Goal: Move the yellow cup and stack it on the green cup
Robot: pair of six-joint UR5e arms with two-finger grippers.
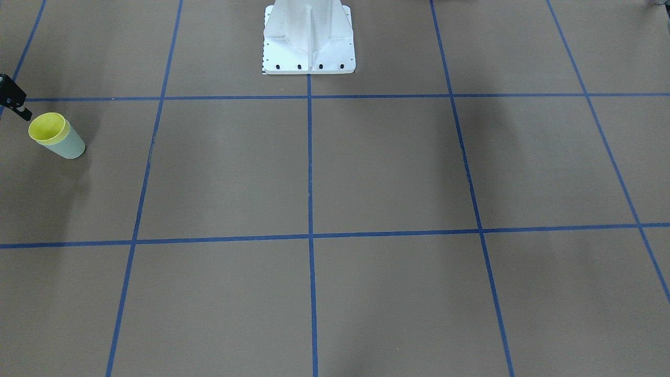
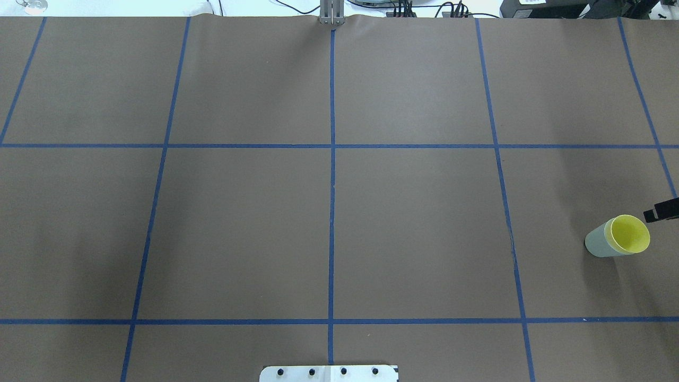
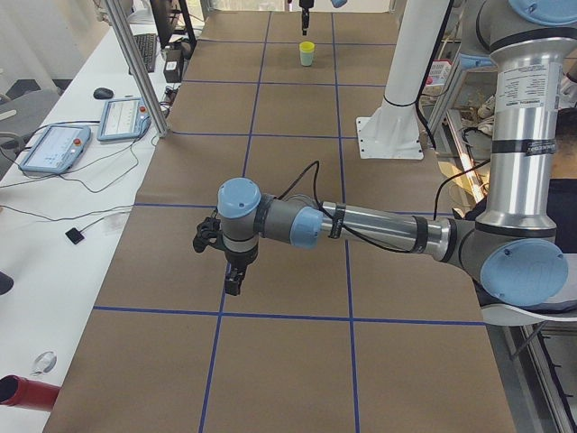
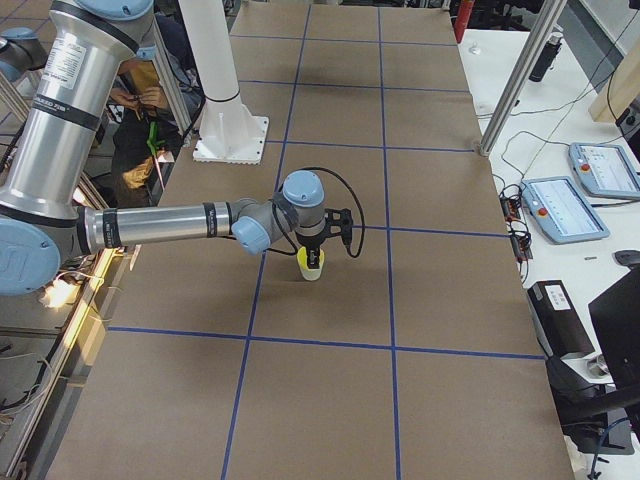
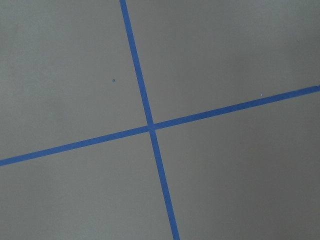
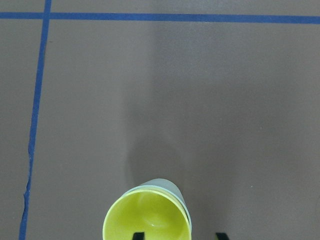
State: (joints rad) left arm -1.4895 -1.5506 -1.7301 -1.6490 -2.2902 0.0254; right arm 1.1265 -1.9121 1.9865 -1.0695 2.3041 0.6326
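The yellow cup (image 1: 47, 128) sits nested inside the green cup (image 1: 68, 146), upright on the table at the robot's far right. Both also show in the overhead view, yellow cup (image 2: 629, 233) in green cup (image 2: 597, 243). In the right wrist view the yellow cup (image 6: 147, 217) fills the green cup (image 6: 167, 185). My right gripper (image 6: 179, 235) is open just above the rim, one fingertip (image 6: 137, 235) over the cup's inside and the other outside it. My left gripper (image 3: 233, 271) hangs over bare table far from the cups; I cannot tell whether it is open.
The white robot base (image 1: 309, 42) stands at the middle of the robot's side. Blue tape lines (image 2: 332, 159) divide the brown table into squares. Tablets and cables lie on a side bench (image 3: 81, 144) beyond the table.
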